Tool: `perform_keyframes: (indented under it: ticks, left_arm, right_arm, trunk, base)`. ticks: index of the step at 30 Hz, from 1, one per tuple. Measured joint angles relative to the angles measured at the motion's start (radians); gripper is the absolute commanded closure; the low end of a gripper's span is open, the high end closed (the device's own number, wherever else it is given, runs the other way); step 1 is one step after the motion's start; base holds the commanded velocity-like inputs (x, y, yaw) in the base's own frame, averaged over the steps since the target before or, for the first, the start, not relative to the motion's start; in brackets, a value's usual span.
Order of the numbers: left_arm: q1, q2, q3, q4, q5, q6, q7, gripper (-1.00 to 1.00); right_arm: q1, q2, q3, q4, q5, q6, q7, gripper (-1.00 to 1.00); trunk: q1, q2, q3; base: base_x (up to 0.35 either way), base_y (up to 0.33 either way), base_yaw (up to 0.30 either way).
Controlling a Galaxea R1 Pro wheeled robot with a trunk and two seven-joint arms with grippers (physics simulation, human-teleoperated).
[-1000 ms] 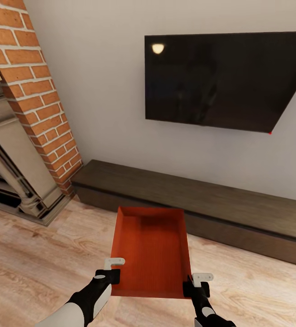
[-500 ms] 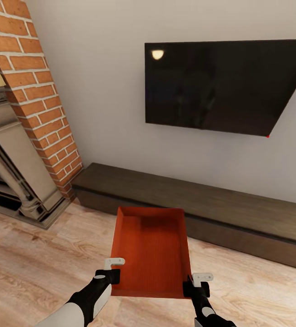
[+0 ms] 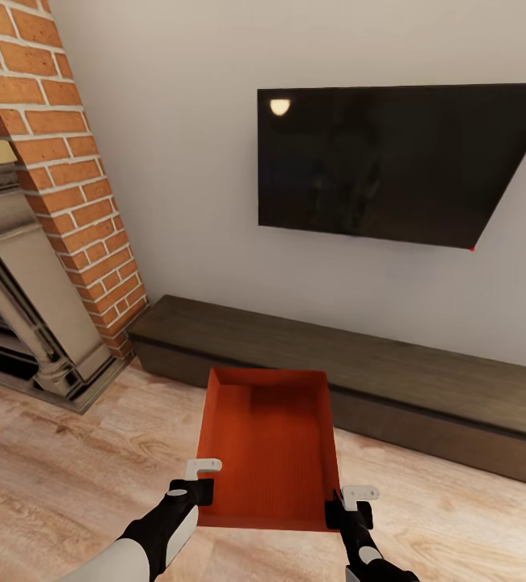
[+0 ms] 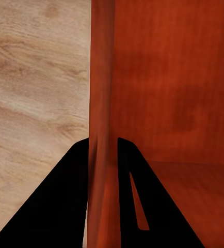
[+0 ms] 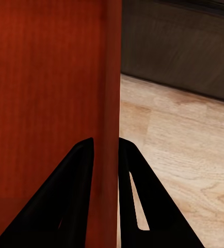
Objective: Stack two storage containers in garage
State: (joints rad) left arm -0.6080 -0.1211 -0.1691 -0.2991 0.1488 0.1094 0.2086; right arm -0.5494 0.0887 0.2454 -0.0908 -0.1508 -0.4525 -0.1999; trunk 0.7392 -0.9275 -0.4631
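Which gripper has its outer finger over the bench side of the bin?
The right gripper, clamped on the container wall nearest the dark bench; the left gripper sees only wood floor outside the bin.

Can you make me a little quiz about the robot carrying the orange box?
1. True or false: the bin is resting on the bench.
2. What does each gripper pinch? A) the bin's side wall B) the screen C) a brick
3. Fill in: the floor under the bin is made of ____ planks.

Key:
1. False: the left gripper and the right gripper hold it up, in front of the bench.
2. A: in each wrist view a wall sits between the fingers.
3. Wood.
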Motion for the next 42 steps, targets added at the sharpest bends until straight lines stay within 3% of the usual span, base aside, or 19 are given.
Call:
perform_keyframes:
  ticks: [42]
  left_arm:
    - [0.0, 0.0, 0.0, 0.0, -0.001, 0.0, 0.0, 1.0]
  right_arm:
    - [0.0, 0.0, -0.001, 0.0, 0.001, 0.0, 0.0, 1.0]
  trunk:
    - [0.0, 0.0, 0.067]
  base:
    - [0.0, 0.0, 0.0]
